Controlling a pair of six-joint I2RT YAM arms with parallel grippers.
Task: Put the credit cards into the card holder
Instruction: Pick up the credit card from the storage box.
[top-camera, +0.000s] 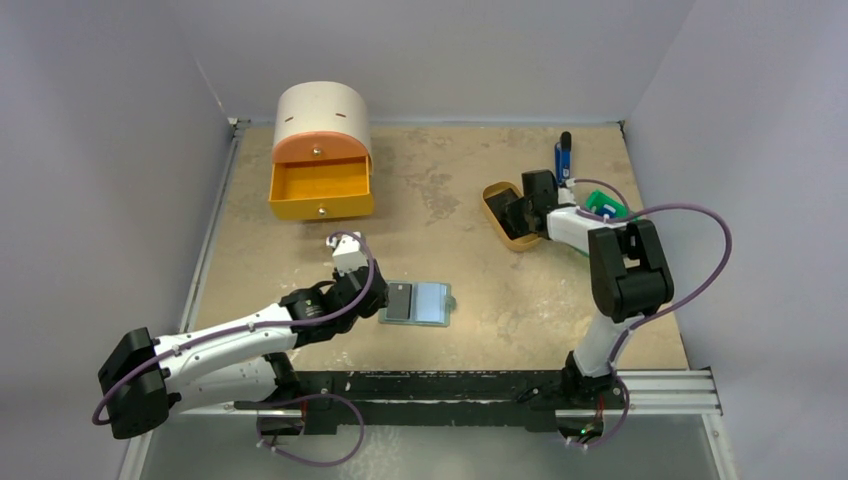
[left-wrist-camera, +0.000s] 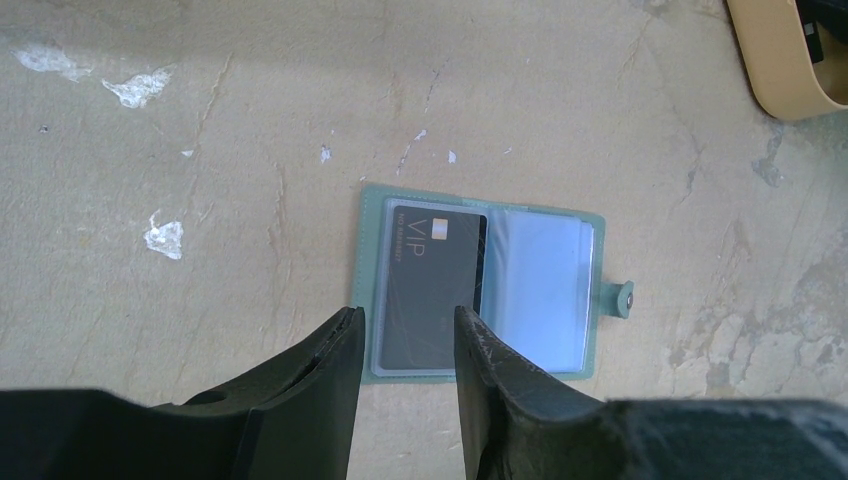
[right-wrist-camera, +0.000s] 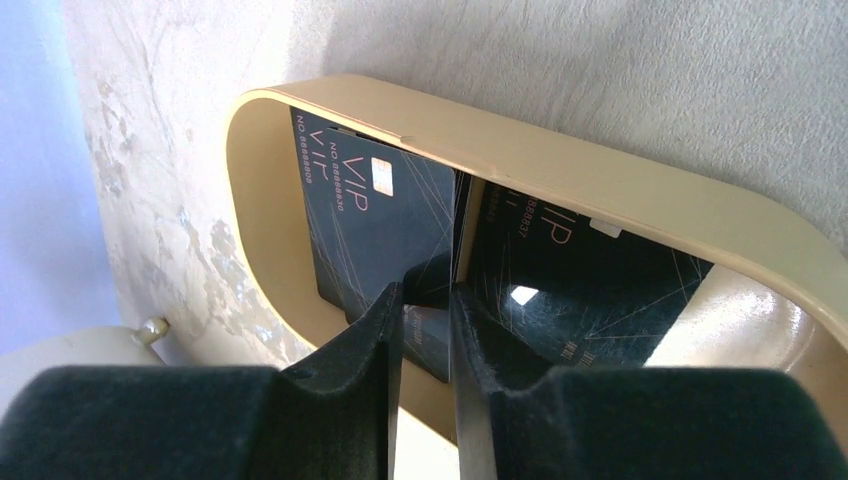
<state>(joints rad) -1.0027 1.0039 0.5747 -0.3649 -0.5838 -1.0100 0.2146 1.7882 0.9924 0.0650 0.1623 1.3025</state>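
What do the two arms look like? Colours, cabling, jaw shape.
The left arm and the right arm match: white link shells between chunky black joint housings. A thin purple cable loops loosely along each arm. The jaws are matte black and wedge-shaped, tapering toward the tips. No markings are legible.

Card holder (left-wrist-camera: 540, 290): grey-green, unfolded flat on the table (left-wrist-camera: 200, 300), pale clear pockets facing up, snap tab sticking out at one side. First credit card (left-wrist-camera: 430, 285): black, "VIP" lettering, gold chip, seated in the pocket away from the tab. Second credit card (right-wrist-camera: 370, 220) and third credit card (right-wrist-camera: 590, 270): black, same lettering, side by side inside the tan tray (right-wrist-camera: 600, 190), edges meeting near its middle.
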